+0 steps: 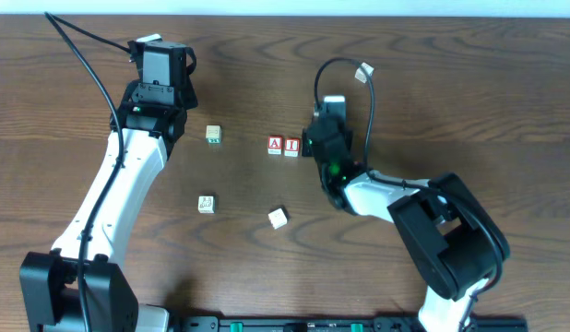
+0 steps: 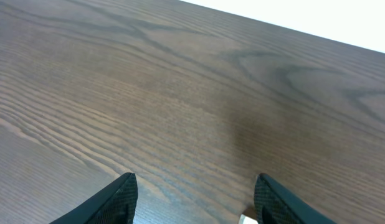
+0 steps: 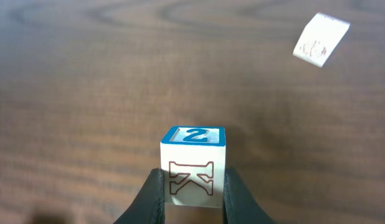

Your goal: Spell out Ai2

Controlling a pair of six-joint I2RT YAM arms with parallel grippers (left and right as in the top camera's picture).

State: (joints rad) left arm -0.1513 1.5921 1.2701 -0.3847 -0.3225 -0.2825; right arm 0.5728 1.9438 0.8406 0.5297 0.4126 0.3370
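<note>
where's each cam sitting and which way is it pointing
Overhead: above the table, looking straight down; shows left arm and right arm.
Left wrist: on the left arm, angled down across bare wood; its open jaws at bottom edge.
Right wrist: on the right arm, looking along its jaws, shut on the 2 cube.
Shared: overhead and right wrist probably both show the tilted pale cube.

A cube [image 1: 275, 145]; I cube [image 1: 291, 146]; 2 cube [image 3: 194, 163], K side
</note>
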